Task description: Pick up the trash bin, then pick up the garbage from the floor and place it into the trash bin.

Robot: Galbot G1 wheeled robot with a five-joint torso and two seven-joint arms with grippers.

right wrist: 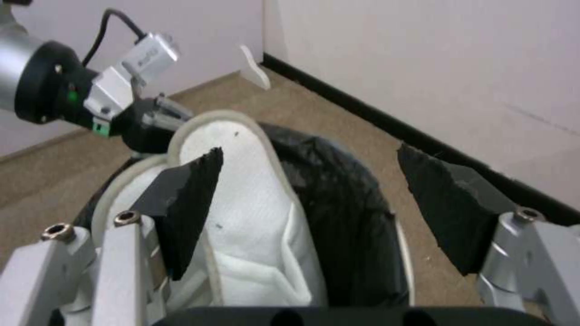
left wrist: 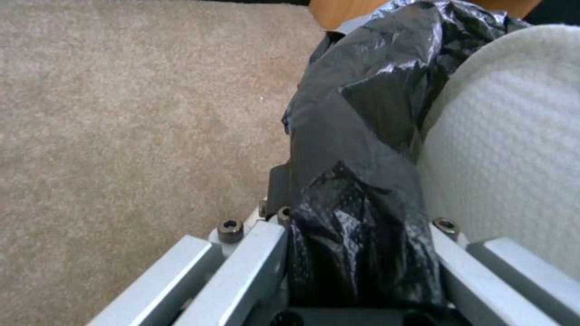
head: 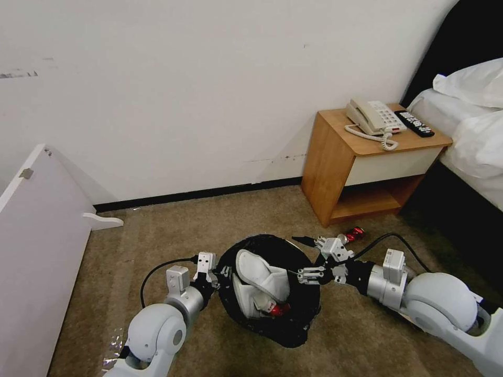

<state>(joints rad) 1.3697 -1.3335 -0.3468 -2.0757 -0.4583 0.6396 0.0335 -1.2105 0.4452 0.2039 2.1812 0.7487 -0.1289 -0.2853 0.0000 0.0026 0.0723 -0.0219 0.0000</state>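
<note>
Between left gripper (head: pixel 222 272) fingers (left wrist: pixel 266 253), trash bin (head: pixel 298 319) rim sits clamped.

Beige telephone (head: pixel 373 117) and black remote control (head: pixel 414 123) side by side atop wooden nightstand (head: pixel 335 157), beside bed (head: pixel 471 141).

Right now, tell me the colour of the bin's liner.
Glossy black; the liner shows best in the left wrist view.

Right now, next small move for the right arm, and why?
Probably swing the right gripper, jaws open and empty above the trash bin, toward the red can lying on the carpet by the nightstand. White slippers already sit in the bin, and the left gripper clamps its bagged rim.
</note>
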